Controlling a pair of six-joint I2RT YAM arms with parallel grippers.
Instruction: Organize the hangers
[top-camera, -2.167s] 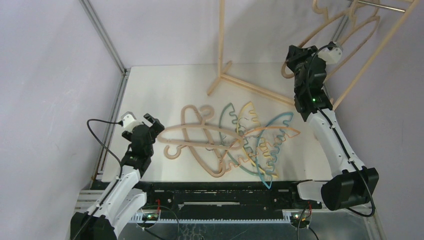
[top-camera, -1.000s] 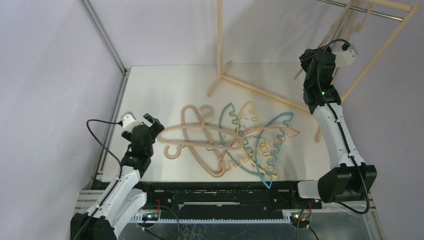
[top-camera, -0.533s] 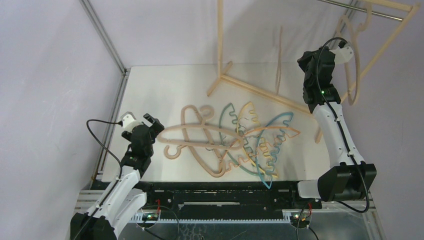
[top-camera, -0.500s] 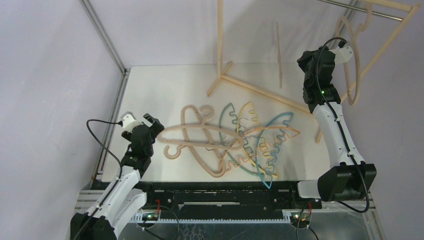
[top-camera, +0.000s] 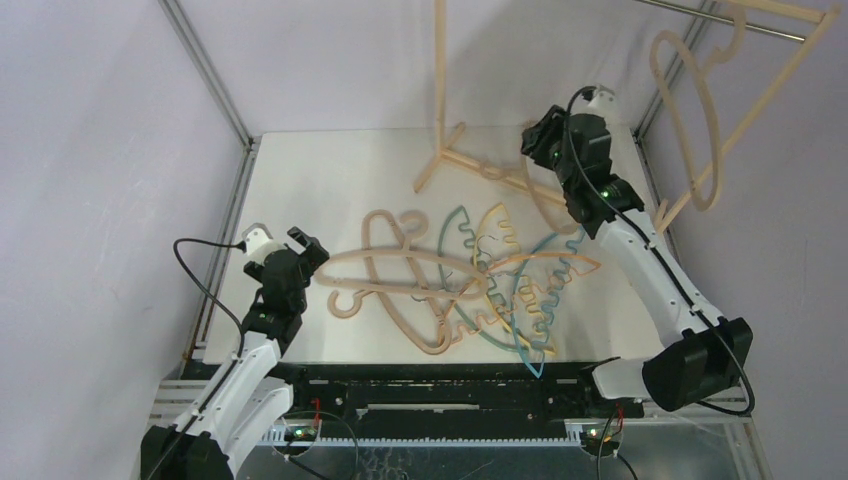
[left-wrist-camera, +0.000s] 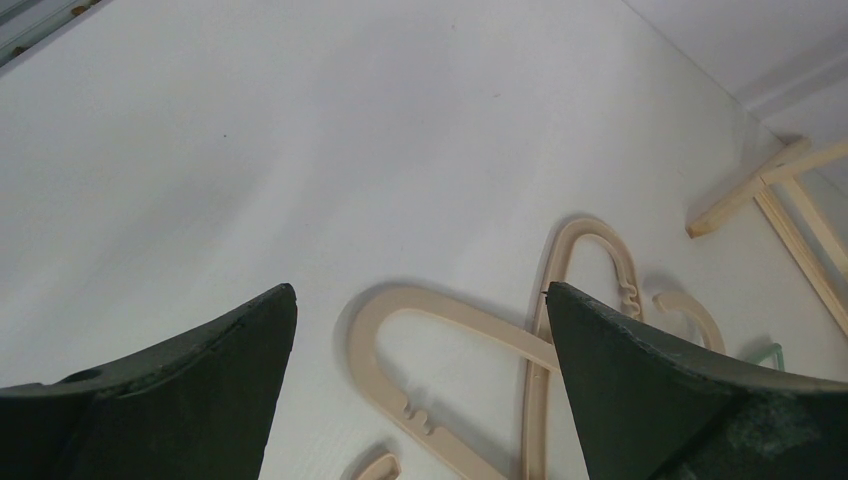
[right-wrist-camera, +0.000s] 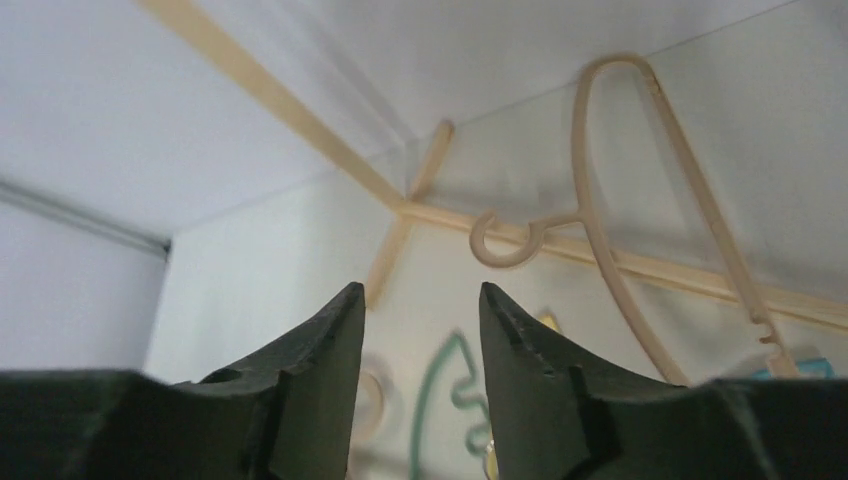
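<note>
Several hangers lie tangled mid-table: beige ones (top-camera: 400, 283) with teal (top-camera: 455, 235), yellow (top-camera: 497, 222), blue (top-camera: 545, 300) and orange (top-camera: 565, 266) wavy ones. One beige hanger (top-camera: 707, 203) hangs from the rod at top right. Another beige hanger (right-wrist-camera: 583, 170) lies across the rack's base bars, its hook (top-camera: 495, 172) pointing left. My right gripper (top-camera: 540, 140) (right-wrist-camera: 415, 300) hovers above it, open and empty. My left gripper (top-camera: 300, 243) (left-wrist-camera: 420, 295) stands wide open just left of the pile, a beige hanger loop (left-wrist-camera: 372, 345) on the table below and beyond its fingers.
The pale wooden rack (top-camera: 440, 80) stands at the back, with its metal rod (top-camera: 700, 12) at top right and its base bars (top-camera: 470, 160) on the table. A metal rail (top-camera: 235, 200) borders the table's left edge.
A beige hanger dropped from near the rack onto the base bars. My right gripper pulled away from the rack, swung left and down, and its jaws opened. The left arm stayed still.
</note>
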